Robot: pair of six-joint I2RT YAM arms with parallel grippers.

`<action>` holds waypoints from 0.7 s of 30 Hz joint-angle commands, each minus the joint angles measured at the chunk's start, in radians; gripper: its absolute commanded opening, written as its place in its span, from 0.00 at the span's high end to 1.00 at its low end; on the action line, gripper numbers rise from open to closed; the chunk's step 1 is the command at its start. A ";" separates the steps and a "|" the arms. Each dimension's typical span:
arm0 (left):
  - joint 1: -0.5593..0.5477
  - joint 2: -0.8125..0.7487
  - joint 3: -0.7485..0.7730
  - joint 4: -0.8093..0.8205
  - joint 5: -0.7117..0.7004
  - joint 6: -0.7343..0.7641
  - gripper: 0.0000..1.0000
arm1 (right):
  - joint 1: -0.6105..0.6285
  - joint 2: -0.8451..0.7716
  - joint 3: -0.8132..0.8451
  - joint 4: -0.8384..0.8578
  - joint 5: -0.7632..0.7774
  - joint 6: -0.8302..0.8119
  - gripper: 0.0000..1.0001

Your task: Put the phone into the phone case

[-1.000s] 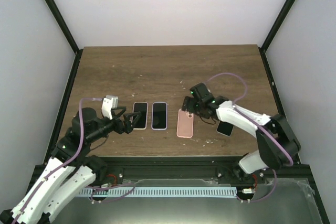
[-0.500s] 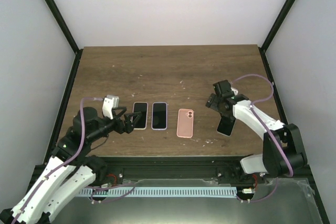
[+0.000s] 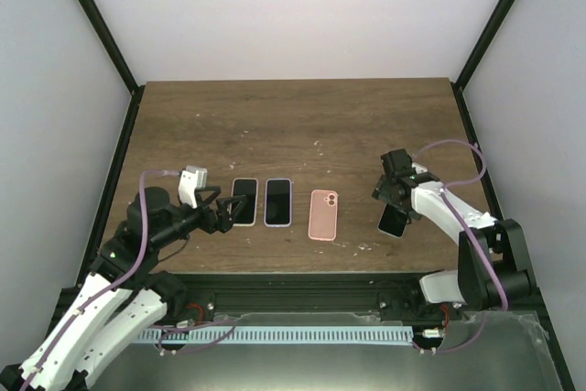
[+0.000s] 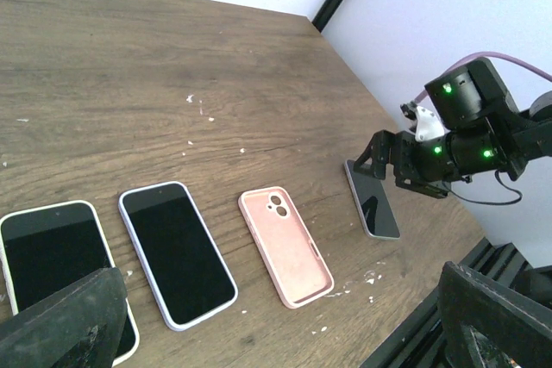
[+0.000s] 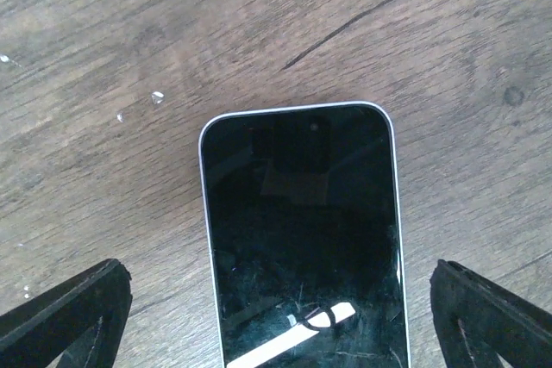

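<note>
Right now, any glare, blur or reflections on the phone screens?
Top external: even soft light, all sharp, no glare on the phone by the right end effector. Right wrist: that screen carries a dim boxy reflection and a white streak near its lower edge; fingertips soft. Left wrist: table crisp, own fingertips blurred.
</note>
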 commanded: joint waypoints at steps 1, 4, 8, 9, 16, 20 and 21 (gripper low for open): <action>0.003 -0.013 0.002 0.001 0.005 0.010 0.00 | -0.020 0.009 -0.019 0.045 -0.016 -0.027 0.05; 0.004 -0.013 0.001 0.001 0.005 0.010 0.00 | -0.029 0.017 -0.056 0.115 -0.066 -0.062 0.05; 0.004 -0.015 0.002 0.000 0.006 0.011 0.00 | -0.041 0.034 -0.068 0.125 -0.066 -0.050 0.06; 0.004 -0.015 0.001 0.000 0.007 0.011 0.00 | -0.041 0.038 -0.068 0.125 -0.062 -0.051 0.06; 0.004 -0.016 0.002 0.001 0.007 0.011 0.00 | -0.042 0.063 -0.076 0.130 -0.037 -0.059 0.12; 0.003 -0.016 0.002 0.002 0.008 0.011 0.00 | -0.043 0.079 -0.069 0.122 -0.036 -0.059 0.12; 0.004 -0.016 0.002 0.002 0.008 0.011 0.00 | -0.044 0.081 -0.066 0.119 -0.033 -0.054 0.11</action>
